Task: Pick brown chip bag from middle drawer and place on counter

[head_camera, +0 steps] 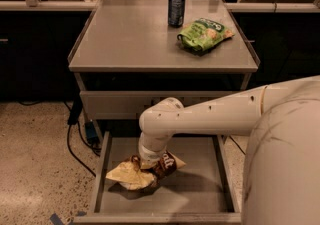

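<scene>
The brown chip bag, crinkled tan and dark brown, hangs just above the floor of the open middle drawer, left of its centre, with a shadow under it. My gripper points down from the white arm's wrist and is shut on the bag's upper edge; the fingers are mostly hidden by the wrist and the bag. The counter is the grey top of the cabinet, well above and behind the gripper.
A dark soda can and a green chip bag sit at the counter's back right. The closed upper drawer front is just behind my arm. Black cables lie on the floor at the left. My white arm fills the right foreground.
</scene>
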Tool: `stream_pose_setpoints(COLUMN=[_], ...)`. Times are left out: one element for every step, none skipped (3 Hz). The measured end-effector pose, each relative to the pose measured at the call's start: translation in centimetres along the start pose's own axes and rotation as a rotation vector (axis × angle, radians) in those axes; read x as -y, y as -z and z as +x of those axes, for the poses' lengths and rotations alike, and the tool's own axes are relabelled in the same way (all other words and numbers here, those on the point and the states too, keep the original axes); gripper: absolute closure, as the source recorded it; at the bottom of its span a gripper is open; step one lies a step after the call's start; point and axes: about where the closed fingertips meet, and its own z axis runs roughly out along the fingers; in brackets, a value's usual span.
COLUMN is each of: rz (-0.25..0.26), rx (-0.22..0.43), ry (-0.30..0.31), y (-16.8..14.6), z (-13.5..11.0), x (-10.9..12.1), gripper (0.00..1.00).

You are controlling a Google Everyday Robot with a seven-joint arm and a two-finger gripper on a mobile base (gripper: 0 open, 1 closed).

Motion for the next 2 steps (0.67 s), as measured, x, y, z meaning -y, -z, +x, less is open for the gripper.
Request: stream_pose_setpoints(rz=[0.0,0.006], rx=[0.0,-0.019], ry=[0.0,0.018], y=[0.0,2.9], z=[0.0,-0.6], x=[0.0,0.8], gripper=[1.0,1.0])
